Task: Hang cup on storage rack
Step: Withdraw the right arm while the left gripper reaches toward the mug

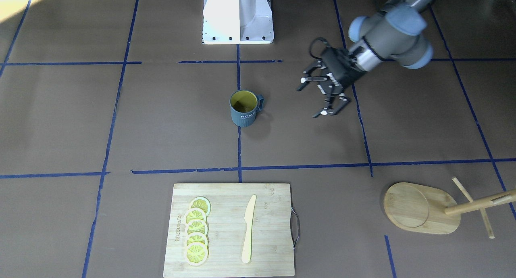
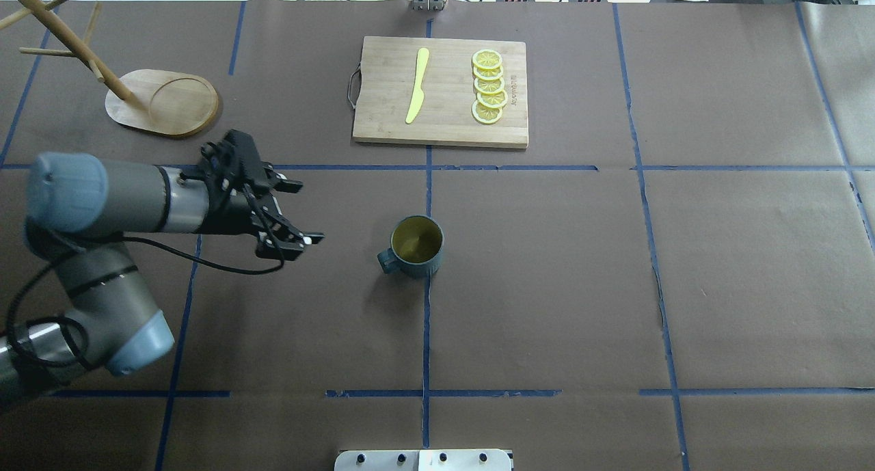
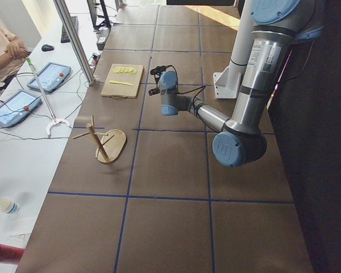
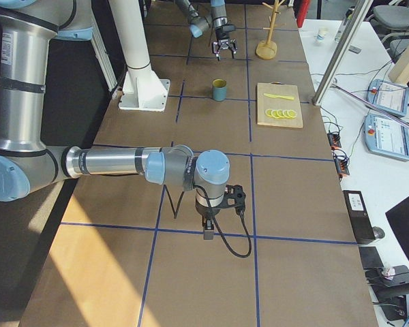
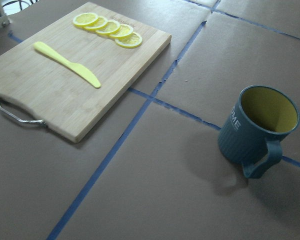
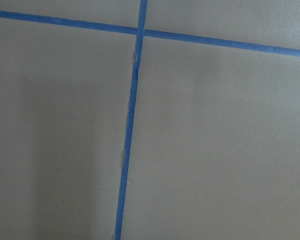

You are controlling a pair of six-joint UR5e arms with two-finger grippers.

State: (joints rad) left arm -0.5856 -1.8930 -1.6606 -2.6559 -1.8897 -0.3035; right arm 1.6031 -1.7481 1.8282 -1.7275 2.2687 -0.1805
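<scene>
My left pincer [image 2: 307, 211] hangs above the table with its fingers spread wide and nothing between them. It sits on my left of the mug [image 2: 417, 245] and well apart from it. I judge the spread is there because the next move is a grasp.

The dark blue-grey "HOME" mug stands upright and mouth up near the middle of the table, on the blue tape line that runs from my edge to the operators' edge. Its loop handle [image 5: 262, 162] points toward my left side, the side my open pincer comes from. That suits me: I could close on the handle or the wall beside it, but the loop must stay free for a peg.

The wooden mug rack [image 2: 164, 102] stands on its oval base near the far left corner, and no mug hangs on its pegs. It is on my left arm's side, which I take to be why this arm does the work. Hanging has not begun.

The bamboo cutting board [image 1: 229, 229], with its yellow knife [image 1: 248, 228] and lemon slices [image 1: 196, 236], lies at the middle of the operators' edge, away from the straight line between mug and rack.

My right pincer [image 4: 206, 228] is high over the table toward the right end, far from the mug. I cannot tell whether it is open or closed.
</scene>
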